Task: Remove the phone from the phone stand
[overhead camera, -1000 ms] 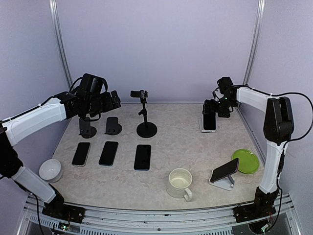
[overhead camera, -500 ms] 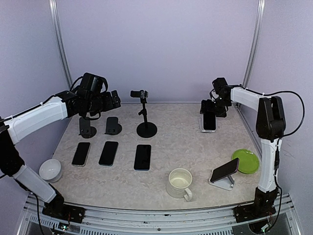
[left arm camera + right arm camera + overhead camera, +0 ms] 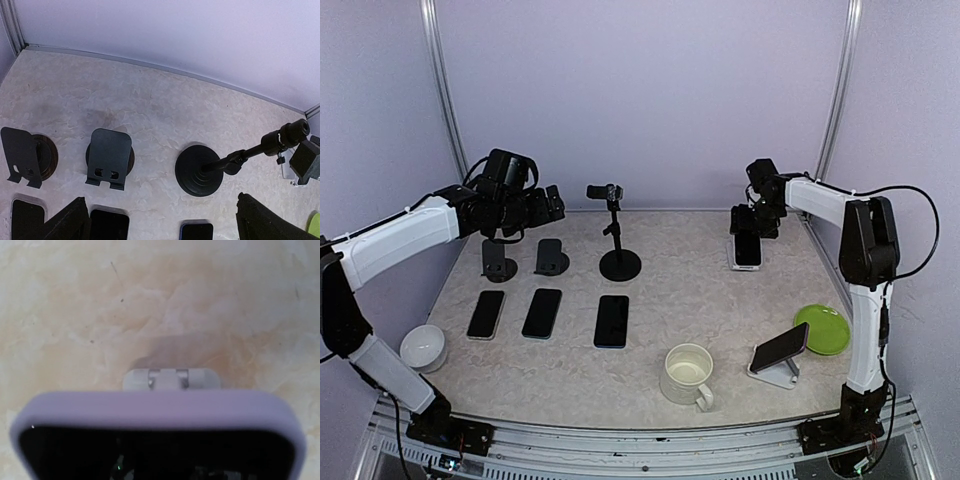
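Note:
A phone in a lilac case [image 3: 747,248] leans on a white stand [image 3: 733,262] at the back right. My right gripper [image 3: 757,214] hovers right at the phone's top edge. In the right wrist view the phone's top edge [image 3: 155,410] fills the lower frame, with the stand's hinge [image 3: 171,378] behind it, and my own fingers are hidden. A second phone [image 3: 780,346] leans on a white stand [image 3: 776,376] at the front right. My left gripper [image 3: 546,204] is open and empty, held above the two black stands.
Two empty black stands [image 3: 551,256] [image 3: 497,262] and a black pole stand [image 3: 619,262] are at the back left. Three phones [image 3: 612,321] [image 3: 542,313] [image 3: 486,314] lie flat in front of them. A mug [image 3: 688,374], green plate [image 3: 822,329] and white bowl [image 3: 423,348] are near the front.
My right gripper has shifted slightly left and back, closer over the top of the phone on the back right stand. The left arm has barely moved.

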Motion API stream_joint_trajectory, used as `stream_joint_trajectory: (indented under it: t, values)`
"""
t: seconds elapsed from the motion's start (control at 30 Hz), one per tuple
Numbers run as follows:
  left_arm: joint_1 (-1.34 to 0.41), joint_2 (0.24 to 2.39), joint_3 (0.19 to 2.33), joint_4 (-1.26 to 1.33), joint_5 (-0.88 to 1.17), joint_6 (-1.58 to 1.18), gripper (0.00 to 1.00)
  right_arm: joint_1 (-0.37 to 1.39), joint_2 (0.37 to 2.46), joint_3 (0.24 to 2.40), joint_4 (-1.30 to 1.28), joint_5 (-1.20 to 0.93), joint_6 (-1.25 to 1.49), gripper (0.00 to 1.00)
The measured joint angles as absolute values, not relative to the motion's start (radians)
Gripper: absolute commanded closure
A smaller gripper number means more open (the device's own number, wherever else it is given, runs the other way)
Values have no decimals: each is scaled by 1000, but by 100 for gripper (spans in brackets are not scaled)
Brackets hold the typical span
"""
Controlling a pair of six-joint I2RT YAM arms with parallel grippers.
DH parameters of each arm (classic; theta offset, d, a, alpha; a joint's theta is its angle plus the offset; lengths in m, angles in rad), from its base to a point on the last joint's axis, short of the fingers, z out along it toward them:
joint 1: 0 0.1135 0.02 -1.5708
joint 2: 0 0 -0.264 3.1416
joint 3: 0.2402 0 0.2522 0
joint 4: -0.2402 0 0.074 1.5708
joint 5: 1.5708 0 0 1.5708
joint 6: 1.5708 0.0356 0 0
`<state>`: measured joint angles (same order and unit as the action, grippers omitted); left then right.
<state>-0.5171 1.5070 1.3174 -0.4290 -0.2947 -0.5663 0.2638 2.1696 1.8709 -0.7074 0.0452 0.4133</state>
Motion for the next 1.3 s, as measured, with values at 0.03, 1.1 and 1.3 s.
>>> stream_joint_trajectory:
  t: [0.03, 1.1, 1.3]
  values:
    - [-515, 1511, 1317, -426, -292, -565, 1, 264, 2170, 1871, -708, 48, 416, 22]
    - [-496, 1520, 1317, -381, -251, -552, 1, 268, 2072, 2016, -802, 31, 425, 42]
    - [-496, 1519, 1304, -370, -250, -553, 1, 310, 2018, 2000, -814, 14, 449, 42]
